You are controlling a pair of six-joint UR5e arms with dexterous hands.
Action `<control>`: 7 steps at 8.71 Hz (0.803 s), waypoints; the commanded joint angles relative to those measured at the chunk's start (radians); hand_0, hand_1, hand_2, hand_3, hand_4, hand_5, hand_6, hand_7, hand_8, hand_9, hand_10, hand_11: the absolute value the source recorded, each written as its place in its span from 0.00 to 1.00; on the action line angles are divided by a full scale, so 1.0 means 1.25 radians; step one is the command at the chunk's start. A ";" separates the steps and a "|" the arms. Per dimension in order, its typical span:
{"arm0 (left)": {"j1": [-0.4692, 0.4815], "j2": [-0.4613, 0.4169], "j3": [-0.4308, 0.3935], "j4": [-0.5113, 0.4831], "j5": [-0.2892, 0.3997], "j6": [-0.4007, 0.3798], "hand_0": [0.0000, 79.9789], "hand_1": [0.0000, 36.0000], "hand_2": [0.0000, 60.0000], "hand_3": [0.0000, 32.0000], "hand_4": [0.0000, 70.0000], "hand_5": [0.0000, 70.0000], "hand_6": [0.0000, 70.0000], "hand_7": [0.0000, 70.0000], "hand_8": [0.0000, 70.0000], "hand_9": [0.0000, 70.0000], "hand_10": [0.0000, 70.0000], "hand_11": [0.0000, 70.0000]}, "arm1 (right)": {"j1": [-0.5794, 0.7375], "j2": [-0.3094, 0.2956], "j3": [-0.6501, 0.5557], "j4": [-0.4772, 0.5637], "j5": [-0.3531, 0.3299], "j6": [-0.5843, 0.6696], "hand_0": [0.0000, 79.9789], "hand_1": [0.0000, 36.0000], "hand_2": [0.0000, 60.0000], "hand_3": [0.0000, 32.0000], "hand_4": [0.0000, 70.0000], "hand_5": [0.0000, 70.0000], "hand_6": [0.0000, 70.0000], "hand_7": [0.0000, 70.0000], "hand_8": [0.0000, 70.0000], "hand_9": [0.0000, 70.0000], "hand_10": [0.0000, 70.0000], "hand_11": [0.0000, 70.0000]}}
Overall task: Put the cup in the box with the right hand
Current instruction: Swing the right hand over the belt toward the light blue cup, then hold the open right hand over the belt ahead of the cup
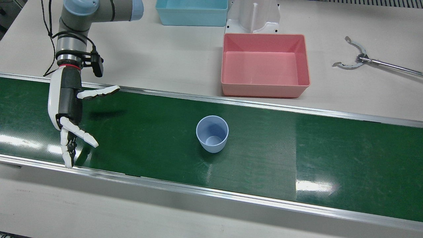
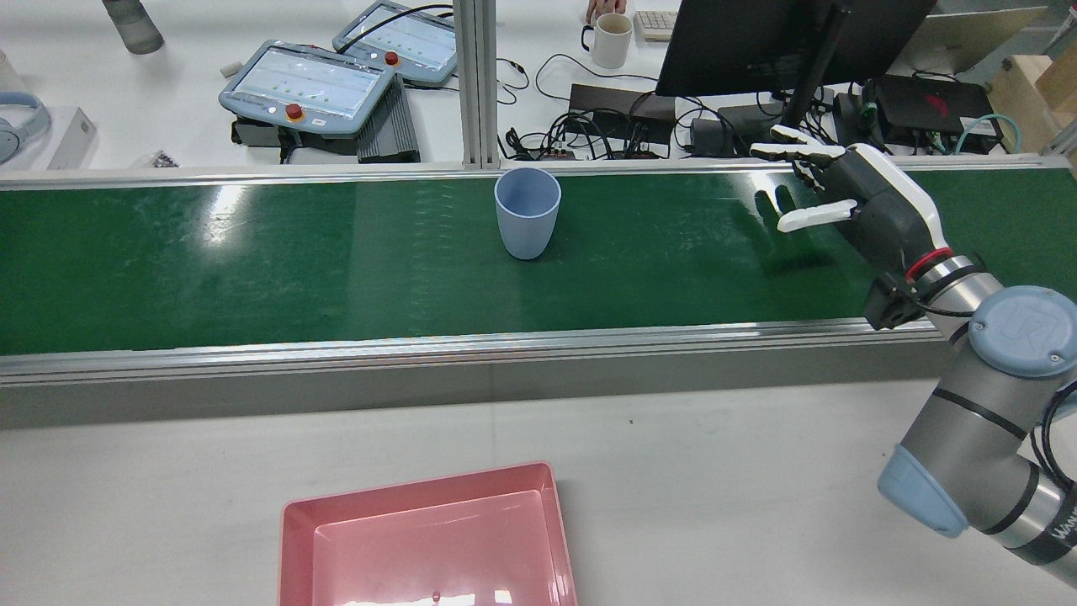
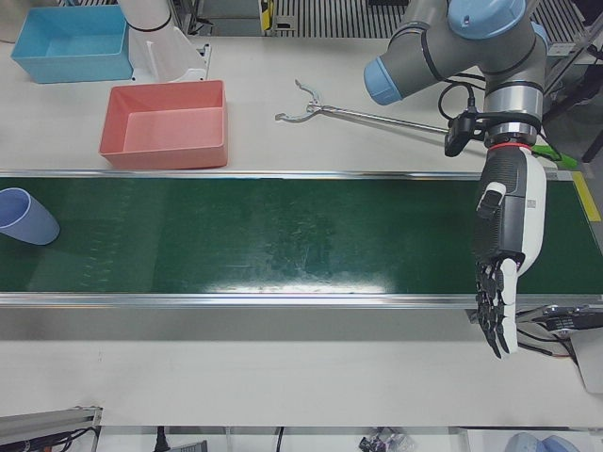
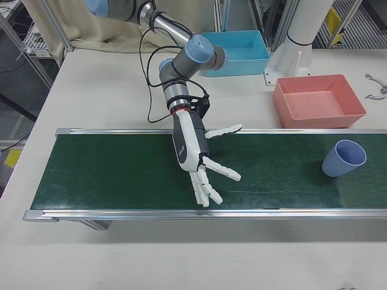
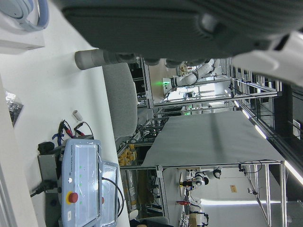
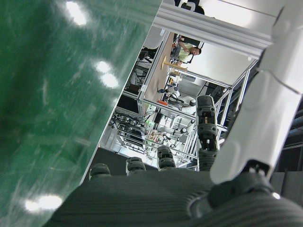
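Fingers (image 1: 84,135) of the right hand (image 1: 67,109) were spread wide and held nothing as we looked across the front view from its left side; the thumb stuck out sideways toward the belt's far rail. That hand hovered over the green conveyor belt (image 1: 297,148), palm turned toward the cup and well apart from it. Moving right, we found the light blue cup (image 1: 212,133) standing upright on the belt, mouth up, near the middle of its width. Beyond the belt's far rail, on the pale table (image 1: 165,59), sat the pink box (image 1: 265,64), with a blue bin (image 1: 192,12) behind it and to its left. Farthest right lay a metal grabber tool (image 1: 358,59). In the left-front view, the left hand (image 3: 506,245) hung over the belt's end, fingers (image 3: 493,311) straight, pointing down and grasping nothing.
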 commanded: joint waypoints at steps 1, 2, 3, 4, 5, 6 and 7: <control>0.000 0.000 0.000 0.000 0.000 -0.001 0.00 0.00 0.00 0.00 0.00 0.00 0.00 0.00 0.00 0.00 0.00 0.00 | 0.011 -0.016 0.001 0.016 -0.002 0.018 0.65 0.23 0.00 0.00 0.35 0.07 0.08 0.26 0.04 0.08 0.06 0.11; 0.000 0.000 0.000 0.000 0.000 0.001 0.00 0.00 0.00 0.00 0.00 0.00 0.00 0.00 0.00 0.00 0.00 0.00 | 0.012 -0.015 0.011 0.016 -0.002 0.019 0.65 0.25 0.00 0.00 0.35 0.07 0.08 0.24 0.04 0.08 0.05 0.10; -0.001 0.000 0.000 0.000 0.000 0.001 0.00 0.00 0.00 0.00 0.00 0.00 0.00 0.00 0.00 0.00 0.00 0.00 | 0.018 -0.017 0.019 0.016 -0.004 0.019 0.65 0.25 0.00 0.00 0.35 0.07 0.08 0.23 0.04 0.08 0.05 0.09; -0.001 0.000 0.000 0.000 0.000 0.001 0.00 0.00 0.00 0.00 0.00 0.00 0.00 0.00 0.00 0.00 0.00 0.00 | 0.018 -0.031 0.019 0.016 -0.020 0.026 0.65 0.25 0.00 0.00 0.36 0.07 0.08 0.24 0.04 0.08 0.05 0.09; 0.000 0.001 0.000 0.000 0.000 0.001 0.00 0.00 0.00 0.00 0.00 0.00 0.00 0.00 0.00 0.00 0.00 0.00 | 0.020 -0.032 0.022 0.016 -0.021 0.026 0.65 0.25 0.00 0.00 0.36 0.07 0.07 0.23 0.04 0.08 0.04 0.09; -0.001 0.000 0.000 0.000 0.000 0.001 0.00 0.00 0.00 0.00 0.00 0.00 0.00 0.00 0.00 0.00 0.00 0.00 | 0.018 -0.032 0.024 0.016 -0.021 0.026 0.65 0.25 0.00 0.00 0.35 0.07 0.07 0.22 0.04 0.08 0.04 0.09; -0.001 0.000 0.000 0.000 0.000 -0.001 0.00 0.00 0.00 0.00 0.00 0.00 0.00 0.00 0.00 0.00 0.00 0.00 | 0.020 -0.032 0.028 0.016 -0.021 0.027 0.65 0.25 0.00 0.00 0.34 0.07 0.07 0.21 0.04 0.07 0.04 0.08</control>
